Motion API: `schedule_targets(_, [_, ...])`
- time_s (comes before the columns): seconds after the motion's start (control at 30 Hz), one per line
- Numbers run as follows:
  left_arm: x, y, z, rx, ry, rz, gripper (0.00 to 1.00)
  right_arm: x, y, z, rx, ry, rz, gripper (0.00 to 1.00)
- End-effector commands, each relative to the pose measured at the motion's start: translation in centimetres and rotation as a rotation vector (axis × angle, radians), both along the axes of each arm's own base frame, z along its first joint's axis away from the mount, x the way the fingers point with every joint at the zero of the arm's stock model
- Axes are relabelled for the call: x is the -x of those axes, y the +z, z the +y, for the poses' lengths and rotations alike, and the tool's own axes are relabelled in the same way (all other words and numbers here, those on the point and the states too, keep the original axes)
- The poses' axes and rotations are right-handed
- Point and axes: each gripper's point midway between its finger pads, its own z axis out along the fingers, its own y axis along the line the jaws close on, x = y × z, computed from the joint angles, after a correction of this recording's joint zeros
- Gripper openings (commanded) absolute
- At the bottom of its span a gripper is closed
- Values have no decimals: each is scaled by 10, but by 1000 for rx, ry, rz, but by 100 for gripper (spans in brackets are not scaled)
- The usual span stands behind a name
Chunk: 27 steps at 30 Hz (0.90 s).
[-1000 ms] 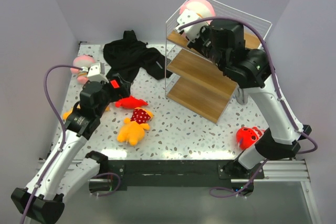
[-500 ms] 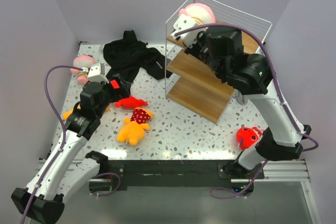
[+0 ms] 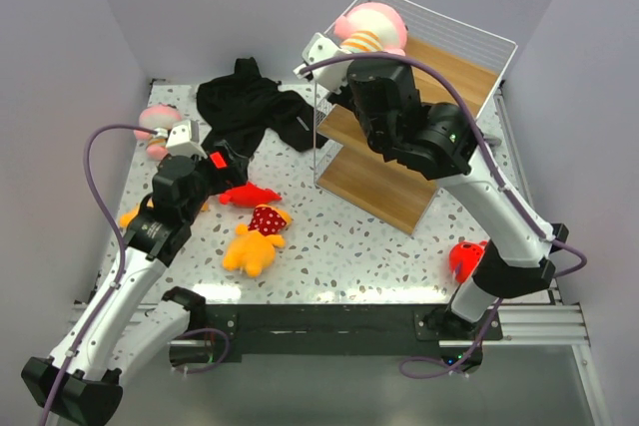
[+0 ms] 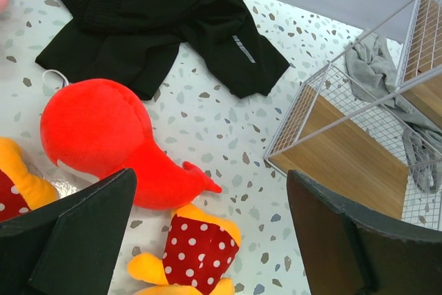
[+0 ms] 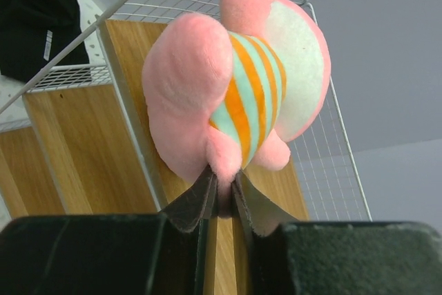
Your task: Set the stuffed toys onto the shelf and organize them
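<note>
One pink toy (image 5: 235, 101), pinched endwise, extends straight out from the right claw (image 5: 222, 186)

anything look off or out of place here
Two things that aren't toys: a black garment lies crumpled on the table, and a grey cloth is bunched at the shelf's wire frame. Nothing looks spilled or broken.

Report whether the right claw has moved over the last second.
Yes. Seen from above, the right claw, shut on the pink plush toy in an orange-striped shirt, has swung left toward the white wire-frame shelf's left corner post.
</note>
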Motion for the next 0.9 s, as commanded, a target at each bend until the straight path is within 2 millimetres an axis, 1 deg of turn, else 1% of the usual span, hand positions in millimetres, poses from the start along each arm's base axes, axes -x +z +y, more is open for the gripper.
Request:
schedule_targets(0.0, [-5, 14, 6, -3, 25, -50, 95, 1, 27, -15, -42, -71, -80, 12])
schedule_targets(0.13, [-6, 14, 5, -4, 26, -49, 95, 5, 28, -12, -49, -63, -85, 13])
schedule_targets(0.2, [-7, 14, 6, -3, 28, -49, 95, 4, 26, -8, -45, -62, -83, 16])
schedule_targets(0.23, [-8, 14, 5, -2, 27, -47, 95, 4, 25, -6, -43, -57, -80, 19])
schedule_targets(0.27, [-8, 14, 4, -1, 24, -45, 95, 4, 24, -4, -41, -56, -78, 30])
schedule_targets(0.3, [-8, 14, 3, 5, 21, -41, 95, 4, 23, -4, -40, -55, -76, 36])
schedule_targets(0.33, [-10, 12, 1, 8, 17, -31, 95, 4, 22, -3, -48, -53, -74, 39])
schedule_targets(0.37, [-11, 15, 0, 11, 16, -31, 95, 5, 22, 0, -56, -32, -67, 42])
schedule_targets(0.4, [-12, 16, -1, 18, 14, -26, 94, 7, 24, 0, -69, -22, -65, 47])
schedule_targets(0.43, [-15, 14, -2, 17, 18, -13, 94, 8, 25, 0, -87, -16, -61, 48])
schedule_targets(0.5, [-19, 23, -1, 27, 33, -20, 94, 12, 29, 0, -113, 11, -59, 50])
schedule_targets(0.53, [-23, 24, 2, 23, 55, -18, 94, 14, 32, 0, -136, 19, -60, 52])
schedule_targets(0.57, [-26, 32, 4, 28, 69, -31, 94, 17, 32, -1, -144, 31, -54, 53])
schedule_targets(0.6, [-31, 33, 6, 29, 87, -26, 94, 22, 35, 1, -166, 74, -47, 54])
schedule_targets(0.63, [-36, 35, 13, 31, 119, -28, 94, 24, 37, -1, -193, 83, -45, 60])
schedule_targets(0.67, [-40, 43, 16, 39, 136, -39, 94, 28, 38, 0, -206, 105, -40, 62])
schedule_targets(0.7, [-45, 40, 19, 50, 155, -22, 94, 31, 35, 1, -211, 131, -25, 65])
schedule_targets(0.73, [-50, 41, 27, 62, 179, -23, 94, 44, 39, 9, -244, 237, -4, 68])
schedule_targets(0.77, [-54, 43, 30, 73, 192, -23, 94, 47, 42, 12, -261, 273, -11, 69])
schedule_targets(0.8, [-59, 39, 34, 90, 209, -8, 94, 49, 35, 13, -253, 286, -2, 70])
schedule_targets(0.83, [-65, 39, 47, 105, 236, -11, 94, 57, 40, 11, -284, 323, -3, 71])
schedule_targets(0.87, [-69, 40, 54, 118, 251, -14, 94, 61, 39, 8, -286, 333, 5, 72])
